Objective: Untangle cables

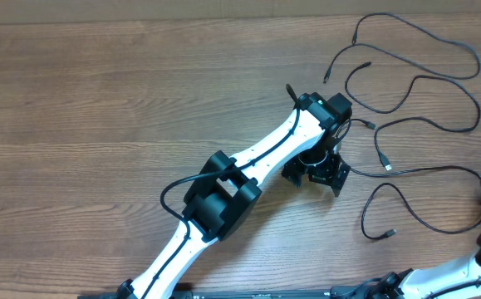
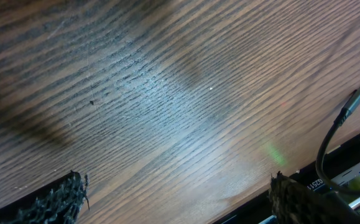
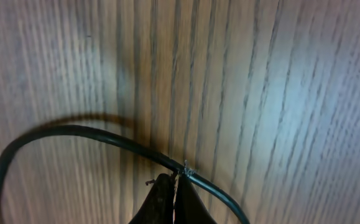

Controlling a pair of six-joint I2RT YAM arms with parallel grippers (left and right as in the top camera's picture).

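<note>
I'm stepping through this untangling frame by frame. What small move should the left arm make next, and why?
Probably lower the left gripper toward the silver-tipped cable end and close on it. Its jaws stand wide and empty over bare table, while the right gripper is shut on a cable, so the strands could be drawn apart.

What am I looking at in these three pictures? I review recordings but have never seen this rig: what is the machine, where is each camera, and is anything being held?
Two white robot arms work at a wooden table. The overhead picture looks straight down; the other two come from cameras on each wrist. Thin black cables lie in loose loops at the right of the table, some ending in small plugs. The left gripper, near the middle, is open and holds nothing; its wrist view shows bare wood between its fingers and one plug end nearby. The right gripper, at the table's right edge, is shut, pinching a black cable in its wrist view.
</note>
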